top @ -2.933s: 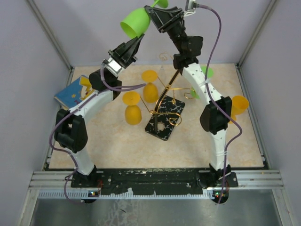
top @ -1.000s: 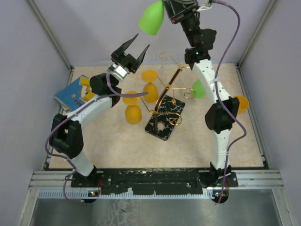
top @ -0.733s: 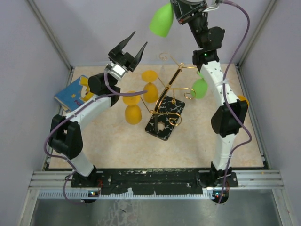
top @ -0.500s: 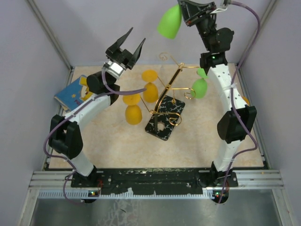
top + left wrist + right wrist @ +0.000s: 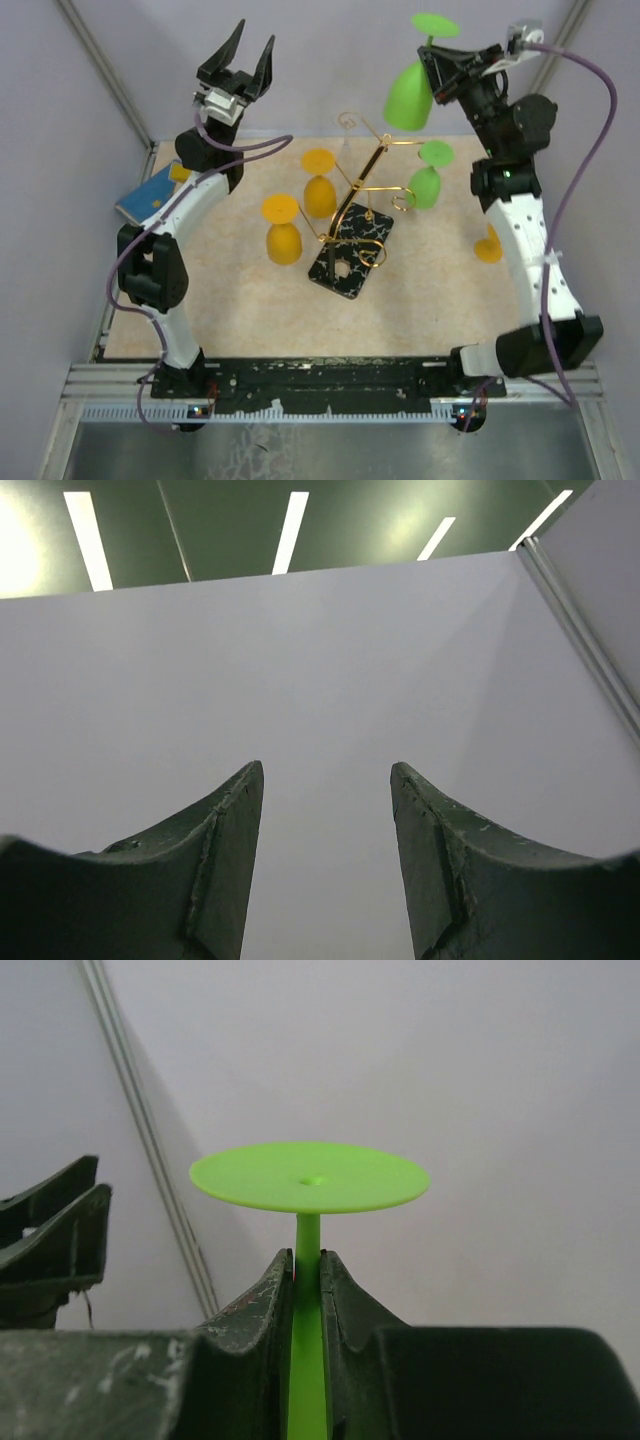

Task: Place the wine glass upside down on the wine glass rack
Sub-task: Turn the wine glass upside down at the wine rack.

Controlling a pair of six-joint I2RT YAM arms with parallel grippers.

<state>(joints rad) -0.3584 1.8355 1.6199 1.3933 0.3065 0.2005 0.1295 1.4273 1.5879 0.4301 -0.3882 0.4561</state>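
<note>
We saw the wine glass rack (image 5: pixel 352 200) as thin gold wire with a bright metallic shine. Its base (image 5: pixel 350 255) was glossy black veined with white, like polished stone. The wine glass (image 5: pixel 407 95) above the rack looked like smooth, opaque green plastic, its foot faintly satin in the right wrist view. The orange glasses (image 5: pixel 283 240) left of the rack had the same smooth plastic look. The right tool (image 5: pixel 306 1257) and left tool (image 5: pixel 326 770) were dark matt plastic, scuffed with pale scratches. The surface (image 5: pixel 250 300) under the rack looked matt, beige and marbled.
</note>
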